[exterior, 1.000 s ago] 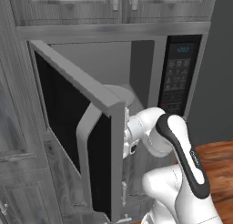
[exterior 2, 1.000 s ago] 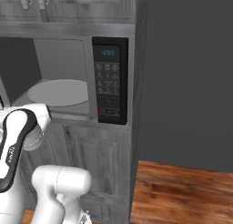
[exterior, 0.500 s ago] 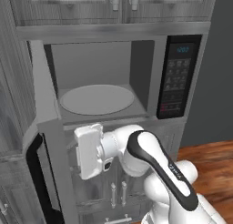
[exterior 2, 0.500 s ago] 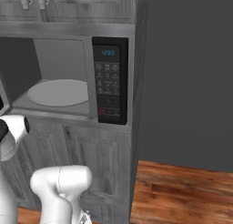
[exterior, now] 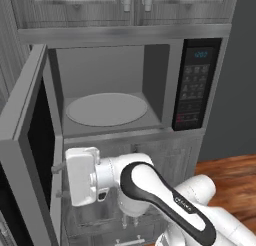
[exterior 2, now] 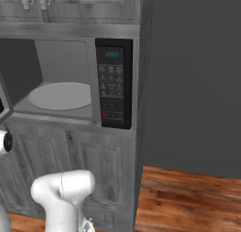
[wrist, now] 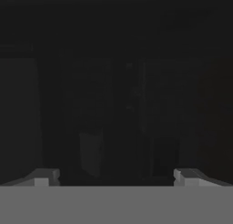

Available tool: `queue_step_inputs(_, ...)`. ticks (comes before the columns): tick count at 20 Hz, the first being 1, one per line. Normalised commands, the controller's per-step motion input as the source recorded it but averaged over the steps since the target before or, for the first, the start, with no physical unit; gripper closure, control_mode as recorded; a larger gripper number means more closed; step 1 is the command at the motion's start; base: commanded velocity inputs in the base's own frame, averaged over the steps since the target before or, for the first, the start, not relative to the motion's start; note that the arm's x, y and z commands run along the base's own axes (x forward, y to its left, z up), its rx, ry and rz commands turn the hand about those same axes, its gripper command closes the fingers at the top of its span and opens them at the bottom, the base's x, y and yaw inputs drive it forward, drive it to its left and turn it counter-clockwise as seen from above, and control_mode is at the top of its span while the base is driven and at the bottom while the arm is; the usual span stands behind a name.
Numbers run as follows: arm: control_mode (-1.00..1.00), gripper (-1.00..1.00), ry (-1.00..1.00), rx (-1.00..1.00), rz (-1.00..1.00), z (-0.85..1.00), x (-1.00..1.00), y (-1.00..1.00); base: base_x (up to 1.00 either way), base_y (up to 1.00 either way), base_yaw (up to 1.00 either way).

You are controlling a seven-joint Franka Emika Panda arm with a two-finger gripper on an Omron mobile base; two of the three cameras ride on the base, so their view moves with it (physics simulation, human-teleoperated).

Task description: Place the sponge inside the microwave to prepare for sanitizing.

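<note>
Microwave [exterior: 150,85] door [exterior: 27,155] swung wide, turntable [exterior: 106,109] bare; hand [wrist: 116,176] wide, empty, facing something dark, perhaps the door glass.

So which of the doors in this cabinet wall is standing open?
The microwave door, the black-glass one swung out to the left, baring the round turntable. The wood-grain cabinet doors above and below it are all closed.

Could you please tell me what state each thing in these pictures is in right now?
Microwave: cavity open, nothing inside it.
Microwave door: swung wide open to the left.
Turntable: bare, lying flat on the cavity floor.
Keypad display: lit with digits.
Upper cabinets: doors closed.
Lower cabinet: doors closed.
Gripper: jaws wide apart, holding nothing, facing the dark door.
</note>
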Motion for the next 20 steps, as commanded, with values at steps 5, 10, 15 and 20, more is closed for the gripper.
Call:
queue_step_inputs(5,-1.0,-1.0,0.0,0.0,-0.24,0.01,0.0,0.27,0.0,0.0,0.0)
queue_step_inputs(10,-1.0,-1.0,0.0,0.0,-0.23,0.05,0.0,0.16,0.0,0.0,0.0)
queue_step_inputs(15,-1.0,-1.0,0.03,0.0,-0.05,0.0,0.03,-0.34,0.0,0.0,0.0)
queue_step_inputs(20,-1.0,-1.0,0.04,0.0,0.08,0.17,0.0,-1.0,0.0,0.0,0.0)
